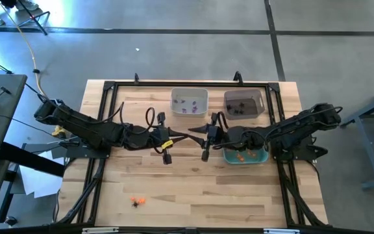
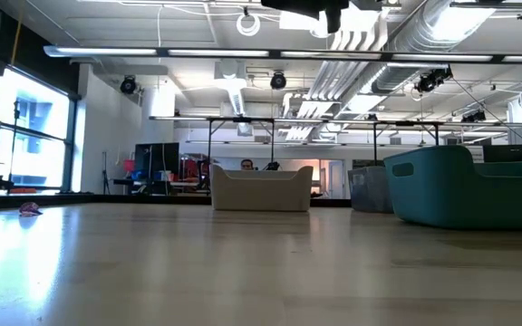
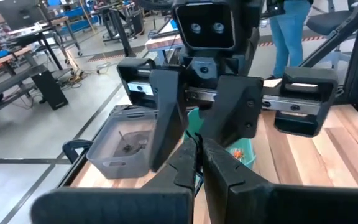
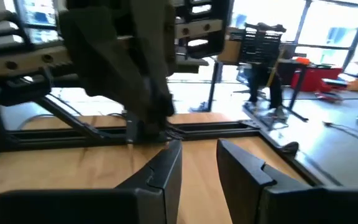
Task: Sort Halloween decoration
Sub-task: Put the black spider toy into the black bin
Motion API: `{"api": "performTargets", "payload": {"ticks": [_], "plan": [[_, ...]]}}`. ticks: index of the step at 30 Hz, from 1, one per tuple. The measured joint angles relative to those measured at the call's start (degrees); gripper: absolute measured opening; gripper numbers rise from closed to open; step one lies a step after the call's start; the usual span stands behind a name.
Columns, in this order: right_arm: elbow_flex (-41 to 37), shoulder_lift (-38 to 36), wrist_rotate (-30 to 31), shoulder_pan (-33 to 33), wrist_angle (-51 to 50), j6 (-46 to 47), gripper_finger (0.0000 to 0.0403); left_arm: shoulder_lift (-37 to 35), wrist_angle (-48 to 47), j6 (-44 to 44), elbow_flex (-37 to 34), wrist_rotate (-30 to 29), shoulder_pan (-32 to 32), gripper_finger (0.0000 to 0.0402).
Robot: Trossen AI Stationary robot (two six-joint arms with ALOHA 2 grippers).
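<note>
**Over the middle of the table, two grippers meet tip to tip**

At the centre of the pale plank table (image 1: pixel 193 195), the left gripper (image 1: pixel 190 135) and the right gripper (image 1: pixel 208 136) hover nose to nose, almost touching. The left gripper's fingers (image 3: pixel 225 177) are closed on a small, thin black piece at their tips. The right gripper's angular dark fingers (image 4: pixel 166 168) stand apart with a clear gap, and only bare wood shows through it.

The Halloween decoration lies scattered in several places. A few orange and black trinkets (image 1: pixel 137 201) sit loose on the wood near the front edge, well apart from both arms. Purple pieces (image 1: pixel 188 104) lie in the white bin (image 1: pixel 174 97) at the far side, dark spider-like ones (image 1: pixel 239 107) in the smoky translucent bin (image 1: pixel 260 97) beside it, and orange ones (image 1: pixel 240 157) in the teal bin (image 1: pixel 262 158) just beneath the right arm.

All three bins are smooth-walled, round-cornered rectangles. A black tube frame (image 1: pixel 109 88) borders the table, leaving the front half broad and open.

The right arm covers much of the teal bin. The trinkets are too small for their shapes to be told. In the low view, both grippers are cut off above, and a small purple thing (image 2: pixel 30 208) at the left table edge is hard to make out.
</note>
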Motion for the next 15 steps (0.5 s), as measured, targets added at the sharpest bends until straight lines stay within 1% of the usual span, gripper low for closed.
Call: {"api": "performTargets", "payload": {"ticks": [3, 7, 10, 15], "plan": [[0.0, 0.0, -2.3, 0.0, 0.6, 0.6, 0.0099, 0.0, -0.1, 0.0, 0.0, 0.0, 0.4, 0.0], [0.0, 0.0, -2.7, 0.0, 1.6, 0.5, 0.0099, 0.0, 0.4, -0.2, 0.0, 2.5, 1.0, 0.0], [0.0, 0.0, -3.2, 0.0, 1.7, 0.5, 0.0099, 0.0, 1.3, 0.0, 0.0, 2.8, 1.0, 0.0], [0.0, 0.0, -7.0, 0.0, 2.2, 1.6, 0.0099, 0.0, 1.3, 0.0, 0.0, 3.1, 1.3, 0.0]]}}
